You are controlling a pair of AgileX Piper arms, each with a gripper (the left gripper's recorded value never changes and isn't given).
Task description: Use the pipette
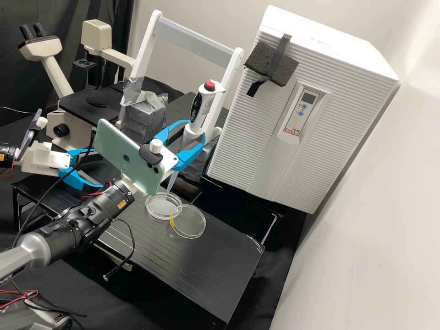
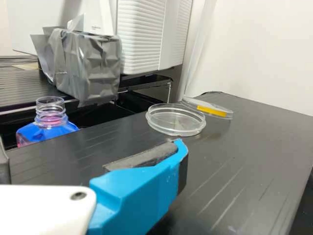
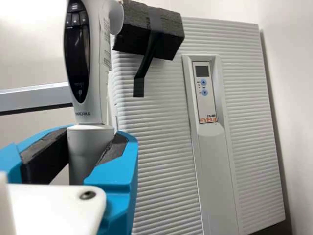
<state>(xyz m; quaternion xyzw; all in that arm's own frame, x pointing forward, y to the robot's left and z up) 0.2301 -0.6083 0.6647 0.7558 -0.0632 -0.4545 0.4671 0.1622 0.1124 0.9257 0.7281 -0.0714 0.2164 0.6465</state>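
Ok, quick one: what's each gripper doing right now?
Left gripper: open, holding nothing.
Right gripper: closed on the pipette, which stands upright between its fingers.

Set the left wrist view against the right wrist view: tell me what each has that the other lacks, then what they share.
Left wrist view alone: the clear petri dish, a second clear dish with a yellow strip beside it, an open blue bottle, the grey-taped block and the black bench top.
Right wrist view alone: the pipette, upright and clamped in the right tool, a black foam block and a control panel.
Shared: the white ribbed cabinet.
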